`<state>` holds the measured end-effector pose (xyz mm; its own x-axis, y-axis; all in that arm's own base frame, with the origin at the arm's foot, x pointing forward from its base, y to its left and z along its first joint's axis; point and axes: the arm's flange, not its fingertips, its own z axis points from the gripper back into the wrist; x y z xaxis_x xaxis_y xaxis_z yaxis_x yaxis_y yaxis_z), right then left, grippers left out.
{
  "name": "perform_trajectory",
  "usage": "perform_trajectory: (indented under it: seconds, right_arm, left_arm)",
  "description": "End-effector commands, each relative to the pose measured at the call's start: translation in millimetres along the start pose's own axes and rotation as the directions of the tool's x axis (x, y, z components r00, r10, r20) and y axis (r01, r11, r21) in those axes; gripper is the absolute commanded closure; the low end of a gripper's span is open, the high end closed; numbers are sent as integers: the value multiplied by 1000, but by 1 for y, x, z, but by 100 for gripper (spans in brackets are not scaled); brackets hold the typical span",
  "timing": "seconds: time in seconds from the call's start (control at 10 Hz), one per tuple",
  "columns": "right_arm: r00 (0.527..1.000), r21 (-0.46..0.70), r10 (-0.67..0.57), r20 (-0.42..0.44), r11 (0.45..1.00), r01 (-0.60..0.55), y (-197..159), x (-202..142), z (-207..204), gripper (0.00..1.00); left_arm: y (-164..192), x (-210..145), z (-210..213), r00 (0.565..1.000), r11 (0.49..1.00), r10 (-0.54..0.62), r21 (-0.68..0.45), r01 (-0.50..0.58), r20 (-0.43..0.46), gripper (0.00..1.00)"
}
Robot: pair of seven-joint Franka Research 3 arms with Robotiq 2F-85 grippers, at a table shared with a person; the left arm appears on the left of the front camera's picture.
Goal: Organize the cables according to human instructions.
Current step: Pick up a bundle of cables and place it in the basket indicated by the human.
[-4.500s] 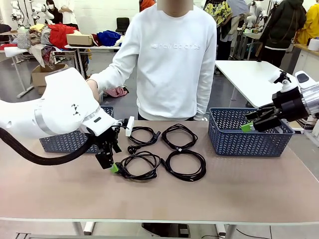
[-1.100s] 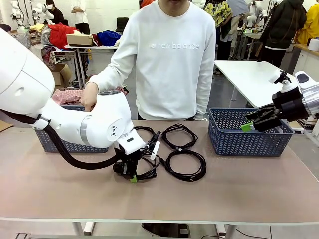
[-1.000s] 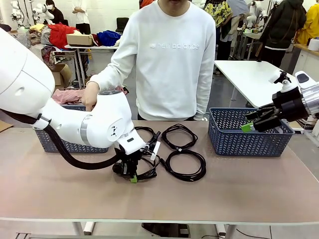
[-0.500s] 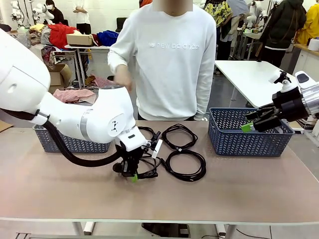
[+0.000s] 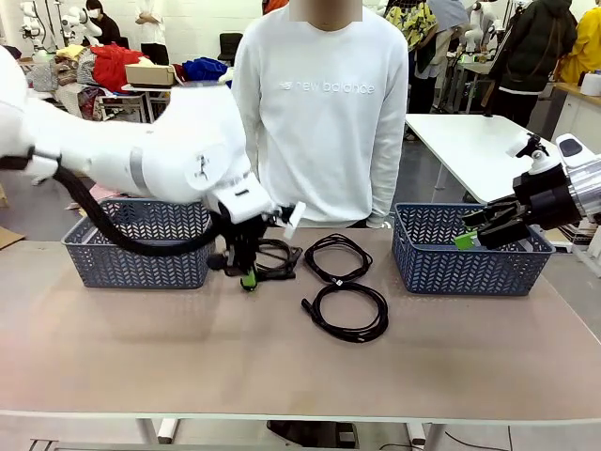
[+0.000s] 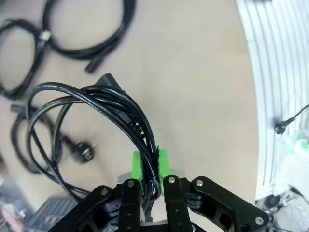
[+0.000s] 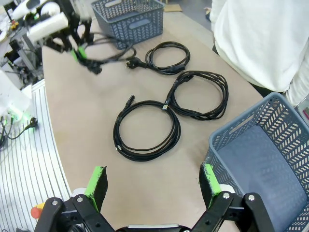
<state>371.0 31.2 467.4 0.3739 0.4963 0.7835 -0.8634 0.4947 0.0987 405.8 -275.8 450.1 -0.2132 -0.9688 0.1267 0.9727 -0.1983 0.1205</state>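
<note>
Tan tabletop [image 5: 282, 376] up front, bare along the near edge, and then we meet the cables. One coil [image 5: 349, 312] lies flat closest to us, a second coil [image 5: 338, 256] just beyond it, and a third coil [image 7: 167, 57] to the left of the second, about as far back. And look at the left claw [image 5: 247, 275]! It's clamped tight on the fourth cord [image 6: 147, 142], strands bunched between the green pads, the loop up off the tabletop and dangling near the left basket [image 5: 131, 254]. Across the way the right claw [image 5: 474, 235] hangs spread wide with nothing in it, above the right basket [image 5: 470, 268]. Behind it all stands the person [image 5: 324, 113] in white.

So, the carry. My read is that this cord is bound for the left basket, being the nearer one, though which basket was asked for I can't tell. To do it well:

- Raise the loop until its lowest strand clears the rim.
- Travel over the basket's middle.
- Lower before letting go, so the cord lands flat rather than springing open.

Watch the loose ends too. They hang close to the third coil and could snag it on the way.
</note>
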Motion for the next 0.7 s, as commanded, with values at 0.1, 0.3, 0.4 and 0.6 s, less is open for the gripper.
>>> perform_trajectory:
  seconds: [0.1, 0.3, 0.4, 0.6]
  right_arm:
    - [999, 0, 28, 31, 1000, -28, -4, 0, -3, 0]
    - [999, 0, 28, 31, 1000, -28, -4, 0, -3, 0]
    - [999, 0, 28, 31, 1000, -28, -4, 0, -3, 0]
    - [999, 0, 28, 31, 1000, -28, -4, 0, -3, 0]
  left_arm:
    - [29, -33, 42, 999, 998, 49, 46, -48, -23, 100]
    - [40, -62, 59, 995, 993, 96, 72, -96, 2, 100]
    - [46, -75, 64, 992, 989, 125, 83, -126, 15, 100]
    - [55, -95, 68, 983, 978, 179, 99, -183, 41, 100]
